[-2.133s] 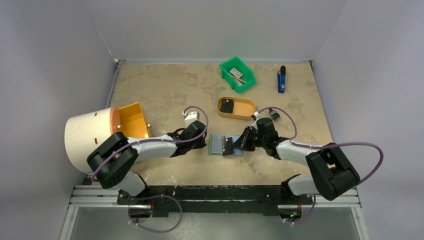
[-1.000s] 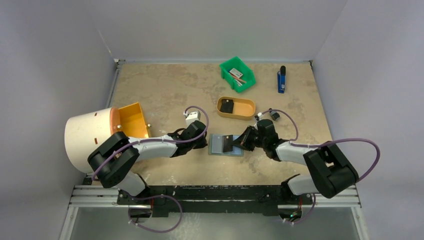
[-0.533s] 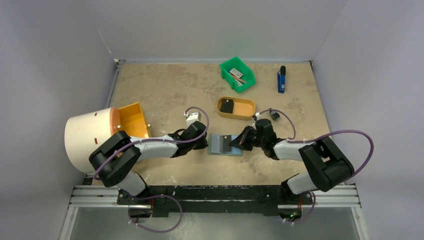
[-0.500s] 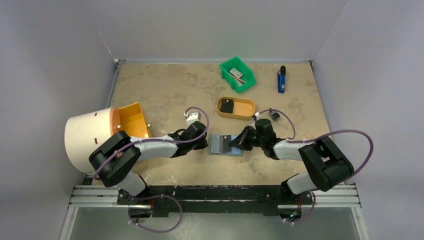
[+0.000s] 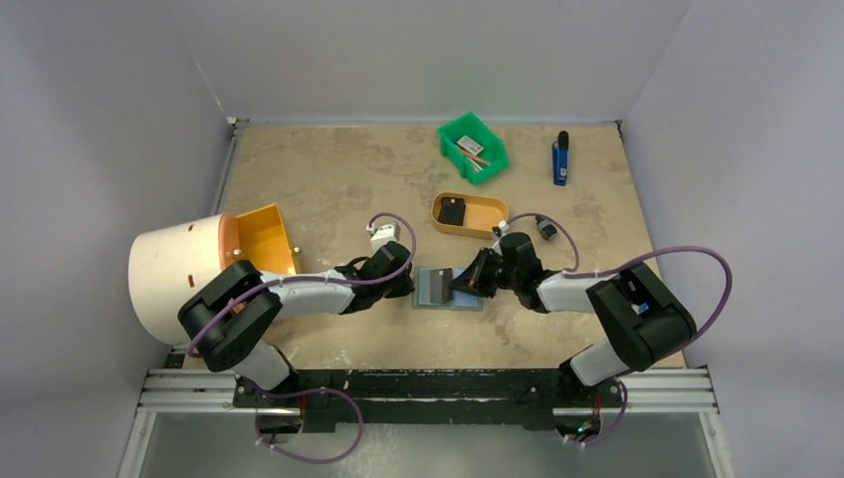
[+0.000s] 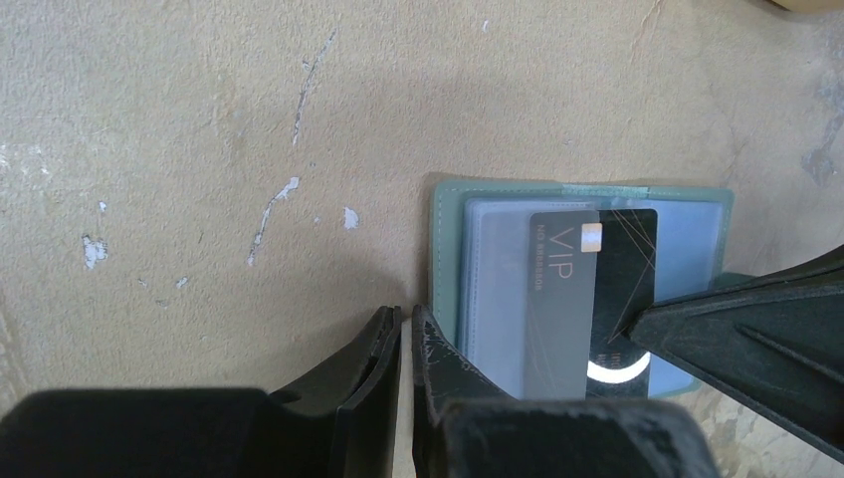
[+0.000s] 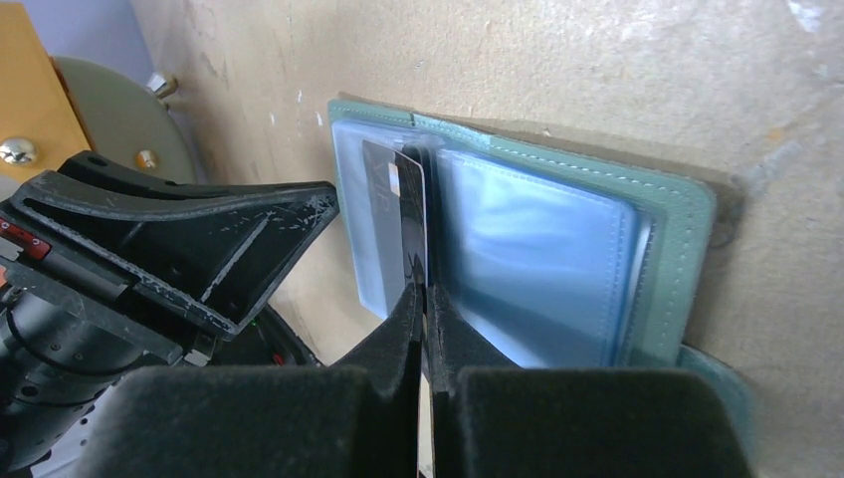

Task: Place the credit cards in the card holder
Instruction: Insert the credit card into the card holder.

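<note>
The card holder point(image 5: 434, 289) lies open on the table, its pale blue pockets point(image 7: 557, 249) facing up. My right gripper point(image 5: 466, 282) is shut on a black credit card point(image 6: 597, 269) by the card's right edge. The card's left half sits under the clear left pocket. In the right wrist view the card point(image 7: 408, 199) stands edge-on between my fingertips point(image 7: 425, 294). My left gripper point(image 6: 406, 317) is shut, empty, tips at the holder's left edge point(image 6: 448, 249). A second black credit card point(image 5: 453, 211) lies in the tan oval tray point(image 5: 488, 224).
A green bin point(image 5: 473, 147) with small items and a blue object point(image 5: 561, 159) stand at the back. An orange box point(image 5: 265, 239) and a white cylinder point(image 5: 174, 274) sit at the left. A small black knob point(image 5: 547, 231) lies right of the tray.
My right gripper has moved left toward the holder, and the card has tilted flatter and slid further into the left pocket. The left arm has stayed in place.
</note>
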Robot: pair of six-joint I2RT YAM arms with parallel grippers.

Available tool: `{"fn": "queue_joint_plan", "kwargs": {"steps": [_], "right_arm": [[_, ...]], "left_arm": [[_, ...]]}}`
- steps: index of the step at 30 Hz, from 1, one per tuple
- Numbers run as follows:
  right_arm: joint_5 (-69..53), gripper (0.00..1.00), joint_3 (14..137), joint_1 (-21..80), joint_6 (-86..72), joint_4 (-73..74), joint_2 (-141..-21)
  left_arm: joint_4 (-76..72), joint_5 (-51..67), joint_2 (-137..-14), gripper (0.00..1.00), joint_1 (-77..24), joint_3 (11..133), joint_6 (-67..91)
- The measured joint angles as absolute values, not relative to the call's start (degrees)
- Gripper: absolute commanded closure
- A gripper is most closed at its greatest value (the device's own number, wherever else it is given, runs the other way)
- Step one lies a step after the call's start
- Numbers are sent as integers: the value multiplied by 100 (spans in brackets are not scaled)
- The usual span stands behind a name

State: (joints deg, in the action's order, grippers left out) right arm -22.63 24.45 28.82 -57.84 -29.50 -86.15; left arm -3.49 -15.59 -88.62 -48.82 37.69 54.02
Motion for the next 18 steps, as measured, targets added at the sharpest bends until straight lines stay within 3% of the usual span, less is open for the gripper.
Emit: {"fn": "queue_joint_plan", "kwargs": {"steps": [4,8,10,18], "right_arm": [[-2316,100,2567,2936,-5756,-2943,-8713],[-2331,64,2593,2947,-5708,-2902,-8702],[-2346,55,2593,2967,-5662,-2849,-8698],[-2370,47,2733,2991,-5542,-2650,-8656]], "left_arm": [[-362,-1559,-8862,92,-4882,3760,5402],[-366,-1559,-8862,92,-4882,3758,5402],[-375,-1553,-8862,92,-4882,3758,5402],[-377,-1538,-8862,92,-4882,3758,5402]]}}
